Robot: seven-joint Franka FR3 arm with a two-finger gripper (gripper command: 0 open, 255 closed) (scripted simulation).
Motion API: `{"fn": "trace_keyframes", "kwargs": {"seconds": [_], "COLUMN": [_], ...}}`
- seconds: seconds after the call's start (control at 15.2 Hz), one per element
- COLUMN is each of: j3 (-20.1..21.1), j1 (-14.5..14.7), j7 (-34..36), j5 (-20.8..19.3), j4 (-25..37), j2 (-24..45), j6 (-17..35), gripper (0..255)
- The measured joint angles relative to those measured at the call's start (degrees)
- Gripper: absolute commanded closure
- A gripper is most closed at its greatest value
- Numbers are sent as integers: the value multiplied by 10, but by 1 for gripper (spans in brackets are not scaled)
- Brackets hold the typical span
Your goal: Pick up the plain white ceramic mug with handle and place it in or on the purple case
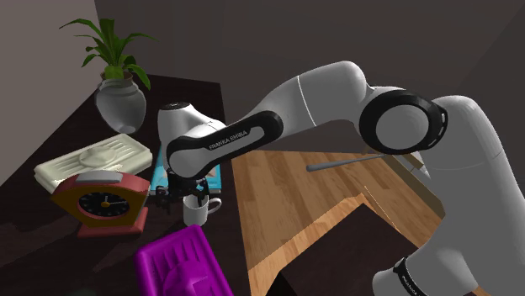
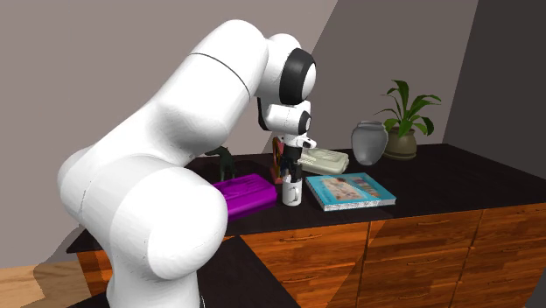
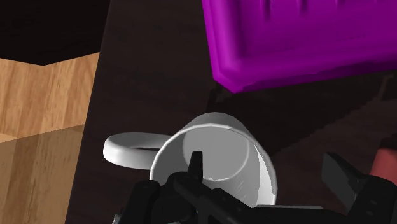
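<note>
The white mug (image 1: 198, 212) stands upright on the dark countertop, its handle (image 1: 215, 204) pointing toward the shoulder view's right. My gripper (image 1: 193, 196) reaches down into it from above. In the wrist view the gripper (image 3: 267, 167) is open. One finger (image 3: 195, 167) is inside the mug (image 3: 219, 153) and the other finger (image 3: 348, 183) is outside its wall, with a gap to the wall. The purple case (image 1: 179, 266) lies just in front of the mug, close to it. From the second exterior view the mug (image 2: 290, 193) stands beside the purple case (image 2: 246, 192), under the gripper (image 2: 288, 177).
A red clock (image 1: 101, 203) stands close beside the mug. A teal book (image 2: 349, 190) lies on its other side. Farther back are a white tray (image 1: 91, 160), a grey vase (image 2: 369, 141) and a potted plant (image 2: 405, 122). The countertop edge (image 1: 229, 227) drops to the wooden floor.
</note>
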Motion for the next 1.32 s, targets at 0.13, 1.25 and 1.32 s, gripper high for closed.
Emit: {"fn": "trace_keyframes", "kwargs": {"seconds": [0.13,1.25,1.32], "j3": [0,5,6], "j1": [0,-4,-5], "j7": [0,0,0], "j5": [0,5,6], "j4": [0,-5,-6], "j2": [0,-26,-32], "j6": [0,-21,-25], "gripper": [0,255,255]}}
